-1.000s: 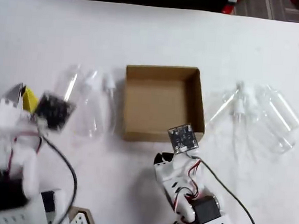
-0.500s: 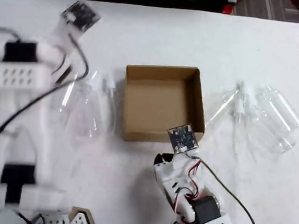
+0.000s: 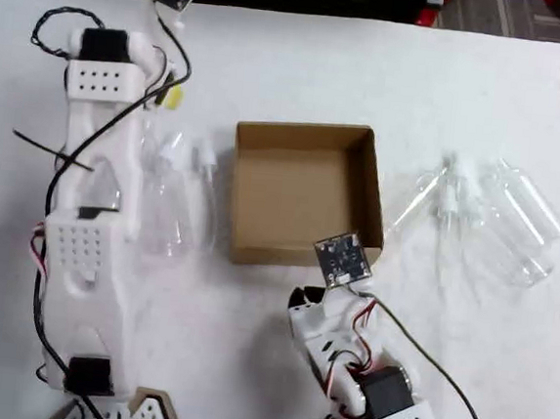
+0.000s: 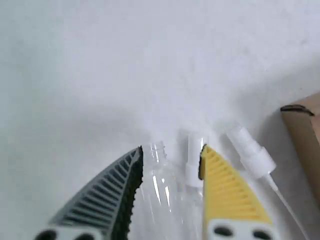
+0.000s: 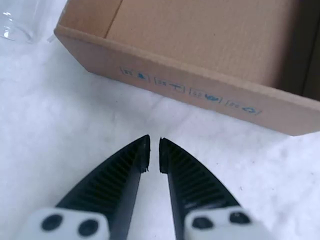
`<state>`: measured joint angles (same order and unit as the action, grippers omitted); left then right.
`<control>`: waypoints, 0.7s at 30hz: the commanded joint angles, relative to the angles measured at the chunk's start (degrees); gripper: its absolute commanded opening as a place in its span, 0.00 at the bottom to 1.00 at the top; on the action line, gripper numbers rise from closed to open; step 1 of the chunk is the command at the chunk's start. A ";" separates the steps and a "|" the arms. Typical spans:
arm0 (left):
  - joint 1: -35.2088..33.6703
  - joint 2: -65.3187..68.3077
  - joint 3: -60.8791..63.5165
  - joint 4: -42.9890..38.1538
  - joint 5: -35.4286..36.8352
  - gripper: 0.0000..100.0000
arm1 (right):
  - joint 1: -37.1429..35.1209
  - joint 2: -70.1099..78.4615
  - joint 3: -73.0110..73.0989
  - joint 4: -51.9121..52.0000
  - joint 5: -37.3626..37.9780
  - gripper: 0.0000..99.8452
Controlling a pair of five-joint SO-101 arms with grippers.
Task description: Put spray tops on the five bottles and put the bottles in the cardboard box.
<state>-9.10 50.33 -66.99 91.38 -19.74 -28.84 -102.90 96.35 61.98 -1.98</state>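
Between wide jaws of left gripper (image 4: 170, 162): uncapped bottle (image 4: 156, 187), ungripped.
Ahead of near-closed, empty right gripper (image 5: 154, 150): empty cardboard box (image 5: 200, 95).
Progress: seemingly none capped or boxed.

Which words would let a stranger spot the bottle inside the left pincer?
Find the cardboard box mid-table. Beside it, a clear bottle lies between the left pincer's open fingers. Its threaded neck is bare, unlike the white spray top beside it.

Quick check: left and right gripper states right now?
Left gripper: open, with a clear bottle lying between its fingers.
Right gripper: closed, holding nothing, just short of the cardboard box.
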 commanded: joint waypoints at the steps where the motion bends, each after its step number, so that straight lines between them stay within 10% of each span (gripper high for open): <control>1: -1.45 7.96 -14.15 1.14 1.41 0.17 | 1.10 -0.31 0.53 0.22 0.62 0.02; 21: -5.49 16.40 -16.44 2.11 -1.85 0.17 | 1.10 -0.31 0.53 0.22 0.62 0.02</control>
<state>-13.93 67.38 -81.14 92.18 -20.97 -28.84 -102.90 96.35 61.98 -1.98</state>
